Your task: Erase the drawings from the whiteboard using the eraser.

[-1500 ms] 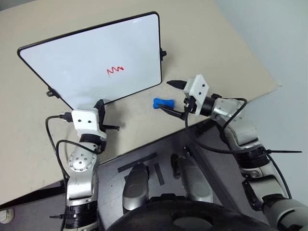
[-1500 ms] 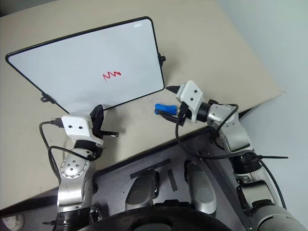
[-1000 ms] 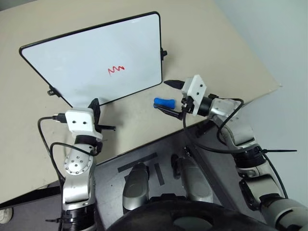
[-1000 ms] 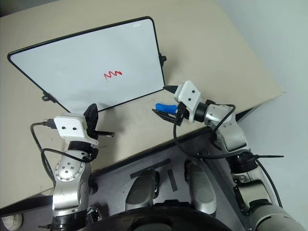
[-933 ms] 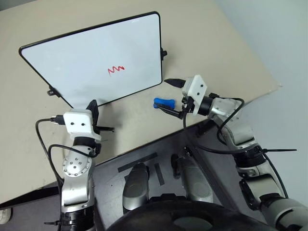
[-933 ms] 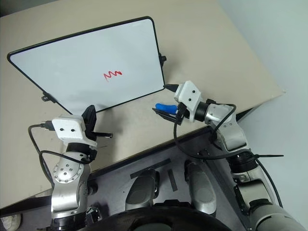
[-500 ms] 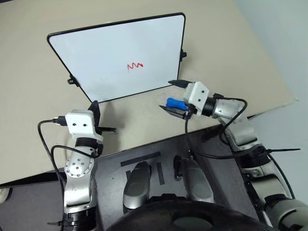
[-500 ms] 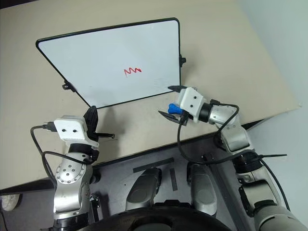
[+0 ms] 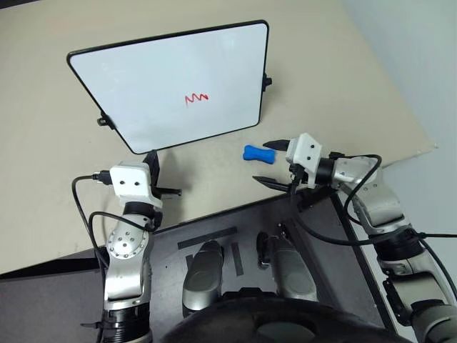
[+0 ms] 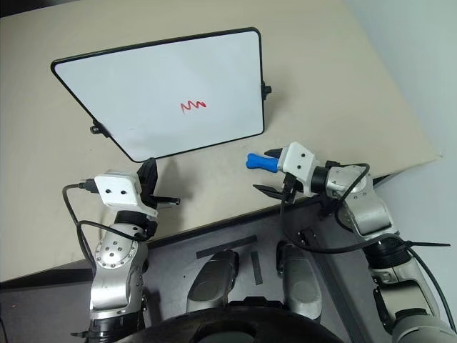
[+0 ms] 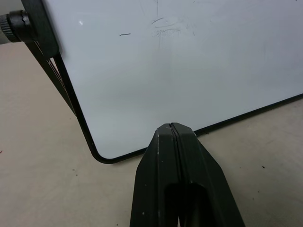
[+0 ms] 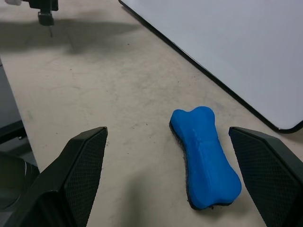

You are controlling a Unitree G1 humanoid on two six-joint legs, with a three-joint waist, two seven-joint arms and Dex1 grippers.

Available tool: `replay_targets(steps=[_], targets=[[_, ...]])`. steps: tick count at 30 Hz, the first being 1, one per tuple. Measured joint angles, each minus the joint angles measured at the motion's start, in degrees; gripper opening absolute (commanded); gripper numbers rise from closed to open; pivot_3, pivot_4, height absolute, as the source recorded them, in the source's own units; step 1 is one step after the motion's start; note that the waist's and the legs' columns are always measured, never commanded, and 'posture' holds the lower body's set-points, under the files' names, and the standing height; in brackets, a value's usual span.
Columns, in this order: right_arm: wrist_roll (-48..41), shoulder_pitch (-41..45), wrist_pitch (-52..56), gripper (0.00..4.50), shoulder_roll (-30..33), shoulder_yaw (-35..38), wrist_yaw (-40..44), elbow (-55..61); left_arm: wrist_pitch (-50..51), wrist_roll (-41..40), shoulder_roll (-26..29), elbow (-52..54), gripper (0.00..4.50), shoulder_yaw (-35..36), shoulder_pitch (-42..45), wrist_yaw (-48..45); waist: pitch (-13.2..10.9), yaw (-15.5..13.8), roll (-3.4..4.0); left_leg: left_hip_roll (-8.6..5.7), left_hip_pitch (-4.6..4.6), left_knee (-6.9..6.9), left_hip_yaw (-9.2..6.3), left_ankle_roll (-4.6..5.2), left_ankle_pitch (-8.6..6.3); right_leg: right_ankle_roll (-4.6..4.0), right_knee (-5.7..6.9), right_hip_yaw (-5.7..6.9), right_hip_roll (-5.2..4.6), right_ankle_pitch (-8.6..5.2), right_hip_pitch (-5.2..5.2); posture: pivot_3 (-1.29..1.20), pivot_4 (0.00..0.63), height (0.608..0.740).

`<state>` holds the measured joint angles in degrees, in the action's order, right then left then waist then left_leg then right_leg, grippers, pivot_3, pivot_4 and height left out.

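1. We find the eraser (image 9: 258, 153) lying flat on the beige worktop (image 9: 335, 86), untouched, just off the whiteboard's near right corner and close to the worktop's near edge.
2. Its long axis runs roughly along that near edge, one rounded end toward the board's corner side and the other toward our right gripper (image 9: 275, 163). In the right wrist view the eraser (image 12: 205, 156) sits nearer one finger than the other, its length slanted across the gap rather than square to it.
3. Our right gripper hovers just beside the eraser with its jaws spread wide and nothing between them; we judge the pick-up has yet to be made.
4. The drawings (image 9: 196, 98), a red zigzag, sit intact near the middle of the whiteboard (image 9: 143, 78), so nothing has been wiped. Grasping, carrying and wiping all remain.
5. The whiteboard rests on the worktop toward its far left part, its near edge facing us.
6. Our left gripper (image 9: 171, 191) waits by the board's near left corner, jaws pressed together and empty, as the left wrist view shows, close to the frame but not touching it.
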<state>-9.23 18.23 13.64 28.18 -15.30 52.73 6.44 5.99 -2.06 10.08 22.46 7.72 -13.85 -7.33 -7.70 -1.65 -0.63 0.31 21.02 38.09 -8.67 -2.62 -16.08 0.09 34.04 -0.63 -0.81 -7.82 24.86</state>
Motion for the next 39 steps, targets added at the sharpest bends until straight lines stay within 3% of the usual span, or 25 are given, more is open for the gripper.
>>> replay_targets(steps=[11,16,20,23,32,33,37,39], targets=[[1.1,4.3,-0.6,4.33,-3.0,-1.2,0.0,-9.7,-1.1,0.1,-0.7,-0.8,0.0,-0.1,1.1,0.5,0.0,-0.1,0.02,0.04,0.01,-0.02,-0.04,-0.1,-0.15,-0.47,-0.03,-0.01,0.03,0.28,0.01,0.0,0.15,0.74],[2.2,5.2,-1.4,2.77,-3.6,-1.2,-0.1,-13.1,-1.8,0.2,-1.2,-2.3,0.0,-0.1,1.5,1.4,0.0,-0.1,0.03,0.08,-0.01,-0.03,-0.01,-0.17,-0.25,-0.46,-0.02,0.0,0.04,0.27,0.03,0.0,0.15,0.74],[2.3,5.9,-1.6,1.22,-4.4,-1.1,-0.6,-14.4,-2.3,0.3,-1.3,-2.9,0.0,-0.6,2.1,1.5,0.0,-0.1,0.03,0.09,-0.03,-0.02,-0.02,-0.17,-0.24,-0.5,0.0,0.01,0.05,0.3,0.02,0.0,0.15,0.74],[2.6,5.9,-2.2,0.5,-4.4,-1.1,-0.8,-14.5,-2.7,0.5,-1.3,-3.5,0.0,-1.2,2.6,1.6,0.0,-0.1,0.03,0.09,-0.04,-0.01,-0.01,-0.17,-0.24,-0.54,0.0,0.01,0.05,0.32,0.02,0.0,0.15,0.74],[3.4,5.8,-3.0,0.5,-4.3,-1.0,-1.3,-14.3,-3.5,1.1,-1.3,-5.1,0.0,-1.3,3.8,1.5,0.0,-0.1,0.04,0.1,-0.03,-0.01,-0.01,-0.18,-0.25,-0.53,-0.02,0.02,0.05,0.32,0.03,0.0,0.15,0.74],[3.4,5.8,-2.7,1.22,-4.3,-0.9,-1.3,-14.2,-3.5,1.1,-1.4,-5.2,0.0,-1.3,3.9,1.5,0.0,-0.1,0.03,0.1,-0.02,-0.01,-0.01,-0.18,-0.25,-0.53,-0.02,0.02,0.06,0.32,0.03,0.0,0.15,0.74],[3.6,5.9,-2.4,2.54,-4.3,-0.8,-1.5,-14.2,-3.6,1.1,-1.4,-5.6,0.0,-1.5,4.1,1.5,0.0,-0.1,0.04,0.1,-0.03,-0.01,-0.02,-0.18,-0.25,-0.53,-0.01,0.02,0.05,0.32,0.03,0.0,0.15,0.74],[3.9,5.9,-2.7,2.54,-4.3,-0.7,-1.6,-14.2,-3.7,1.1,-1.4,-5.6,0.0,-1.5,4.2,1.5,0.0,-0.1,0.03,0.11,-0.04,-0.01,-0.01,-0.18,-0.25,-0.53,-0.01,0.02,0.06,0.32,0.03,0.0,0.15,0.74]])
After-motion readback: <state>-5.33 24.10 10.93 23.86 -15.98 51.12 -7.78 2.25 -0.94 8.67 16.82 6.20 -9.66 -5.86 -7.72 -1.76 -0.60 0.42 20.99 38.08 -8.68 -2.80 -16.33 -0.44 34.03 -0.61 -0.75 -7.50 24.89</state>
